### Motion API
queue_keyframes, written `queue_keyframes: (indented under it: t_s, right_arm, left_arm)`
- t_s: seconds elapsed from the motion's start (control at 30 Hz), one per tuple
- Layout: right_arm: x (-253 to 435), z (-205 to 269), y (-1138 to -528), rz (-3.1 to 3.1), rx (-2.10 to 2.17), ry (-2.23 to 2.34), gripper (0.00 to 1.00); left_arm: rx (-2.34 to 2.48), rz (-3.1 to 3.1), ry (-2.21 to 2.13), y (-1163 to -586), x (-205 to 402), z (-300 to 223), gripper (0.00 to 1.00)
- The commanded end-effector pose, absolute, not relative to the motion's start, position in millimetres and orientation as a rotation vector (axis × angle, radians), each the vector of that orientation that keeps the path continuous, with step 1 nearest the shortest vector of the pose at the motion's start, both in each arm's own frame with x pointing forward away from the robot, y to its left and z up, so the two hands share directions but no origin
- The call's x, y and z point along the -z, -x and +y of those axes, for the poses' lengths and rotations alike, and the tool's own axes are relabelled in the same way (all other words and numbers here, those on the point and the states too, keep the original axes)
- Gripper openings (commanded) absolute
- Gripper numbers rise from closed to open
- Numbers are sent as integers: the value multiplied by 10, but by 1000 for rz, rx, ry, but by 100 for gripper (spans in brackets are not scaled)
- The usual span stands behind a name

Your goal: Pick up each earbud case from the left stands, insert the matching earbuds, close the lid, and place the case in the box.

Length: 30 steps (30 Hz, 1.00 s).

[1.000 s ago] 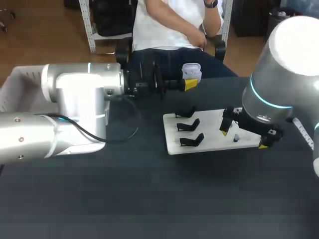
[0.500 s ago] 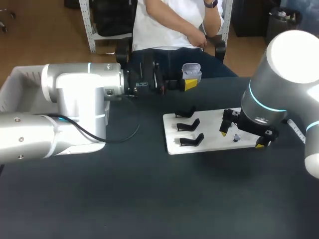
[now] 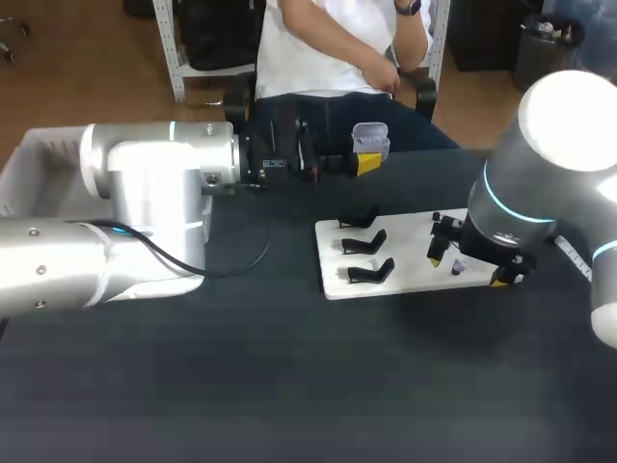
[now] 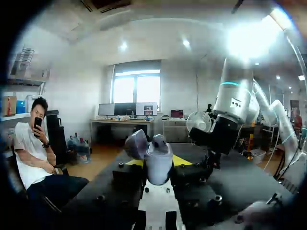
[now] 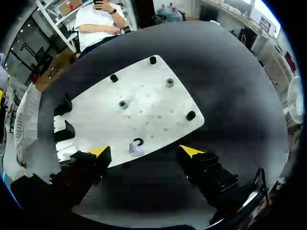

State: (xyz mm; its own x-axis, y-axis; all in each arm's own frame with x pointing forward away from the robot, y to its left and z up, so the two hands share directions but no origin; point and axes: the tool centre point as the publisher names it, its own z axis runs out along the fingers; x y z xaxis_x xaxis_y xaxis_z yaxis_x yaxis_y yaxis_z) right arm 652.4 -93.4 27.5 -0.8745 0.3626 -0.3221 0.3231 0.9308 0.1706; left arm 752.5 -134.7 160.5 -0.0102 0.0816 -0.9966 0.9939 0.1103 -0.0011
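My left gripper [image 3: 362, 162] is held above the table's far edge, shut on a pale grey earbud case [image 3: 371, 141] whose lid stands open. In the left wrist view the earbud case [image 4: 158, 164] sits upright between the yellow tips of the left gripper [image 4: 156, 164], lid tipped back. My right gripper [image 3: 469, 265] hangs open low over the white board [image 3: 410, 236]. A small grey earbud [image 5: 135, 150] lies on the white board [image 5: 144, 108], between the tips of the right gripper [image 5: 145, 151], touching neither. The same earbud [image 3: 457, 268] shows in the head view.
Three empty black stands [image 3: 364, 243] sit in a row on the board's left part. Several small round pegs [image 5: 123, 104] dot the board ahead of the right gripper. A white box [image 3: 34, 172] stands at the table's far left, behind my left arm.
My right gripper has come down closer to the board around the earbud, and its fingers have started to draw inward. The left arm and the case have stayed still.
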Motion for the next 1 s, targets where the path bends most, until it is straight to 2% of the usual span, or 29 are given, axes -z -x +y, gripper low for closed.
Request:
queue_keyframes:
  t_s: [0.03,0.13,0.23,0.33,0.77,0.87,1.0]
  right_arm:
    - [-250,-910,-6553,2751,-149,-497,78]
    - [-247,-899,-6552,2758,-150,-493,66]
    - [-240,-889,-6558,2767,-146,-482,63]
    - [-241,-883,-6568,2770,-147,-481,49]
    - [-227,-842,-6560,2798,-150,-478,46]
    - [-226,-836,-6561,2801,-149,-476,39]
    - [-228,-831,-6566,2801,-150,-477,36]
  left_arm:
    - [1085,1322,-1177,-7508,-1598,-1351,0]
    - [1085,1322,-1177,-7508,-1598,-1351,0]
    - [1085,1322,-1177,-7508,-1598,-1351,0]
    - [1085,1322,-1177,-7508,-1598,-1351,0]
    - [1085,1322,-1177,-7508,-1598,-1351,0]
    - [1085,1322,-1177,-7508,-1598,-1351,0]
    - [1085,1322,-1177,-7508,-1598,-1351,0]
